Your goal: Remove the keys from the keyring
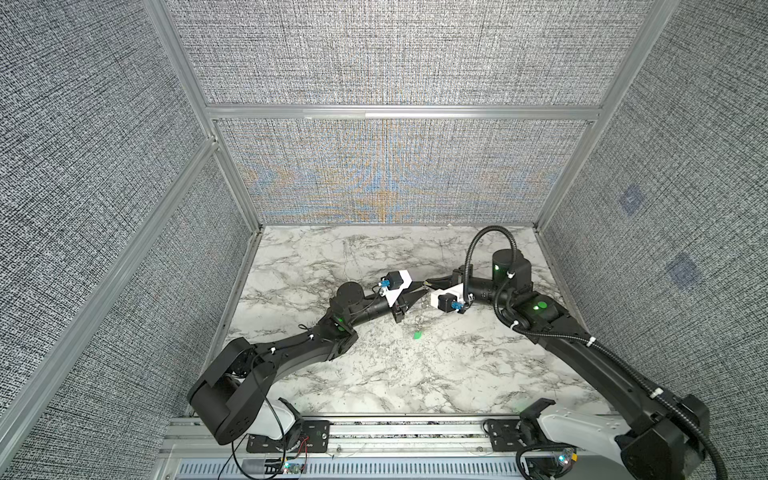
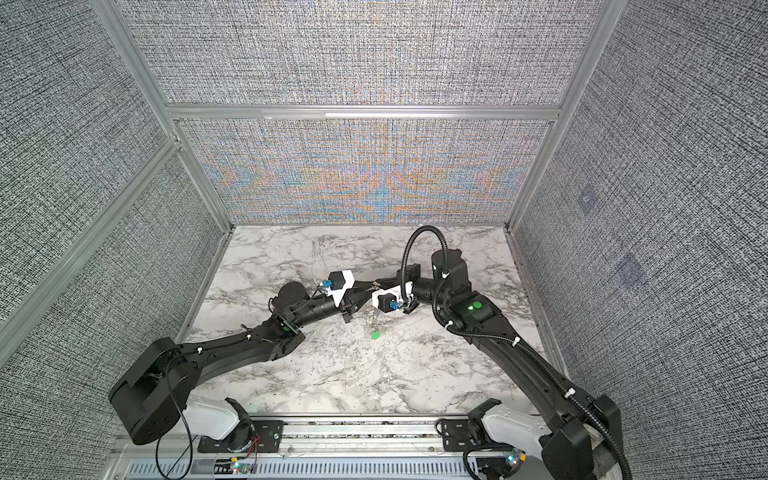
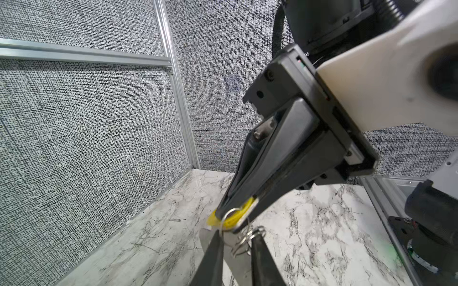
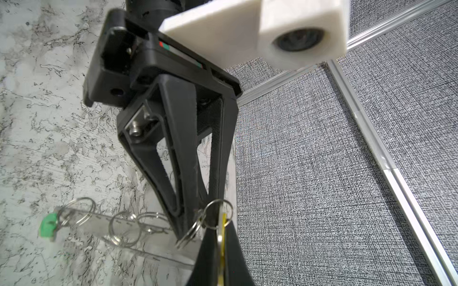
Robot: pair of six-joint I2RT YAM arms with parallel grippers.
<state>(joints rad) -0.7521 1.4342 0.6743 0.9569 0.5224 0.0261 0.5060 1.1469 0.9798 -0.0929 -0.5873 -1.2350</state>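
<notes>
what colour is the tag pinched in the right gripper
Yellow; the tag shows best in the left wrist view.

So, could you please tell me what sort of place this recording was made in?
Probably a lab robot test cell, not a home: grey woven-fabric wall panels in aluminium framing, a white marble-patterned tabletop, and two black robot arms mounted on a metal rail at its front.

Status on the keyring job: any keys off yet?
Done: nothing; no key is free. In hand: the right gripper is shut on the yellow-tagged key, whose ring looks still linked to the keyring; the left gripper straddles the keyring, grip unclear. Left: free the yellow one, then the green-tagged key hanging at the keyring's far end.
</notes>
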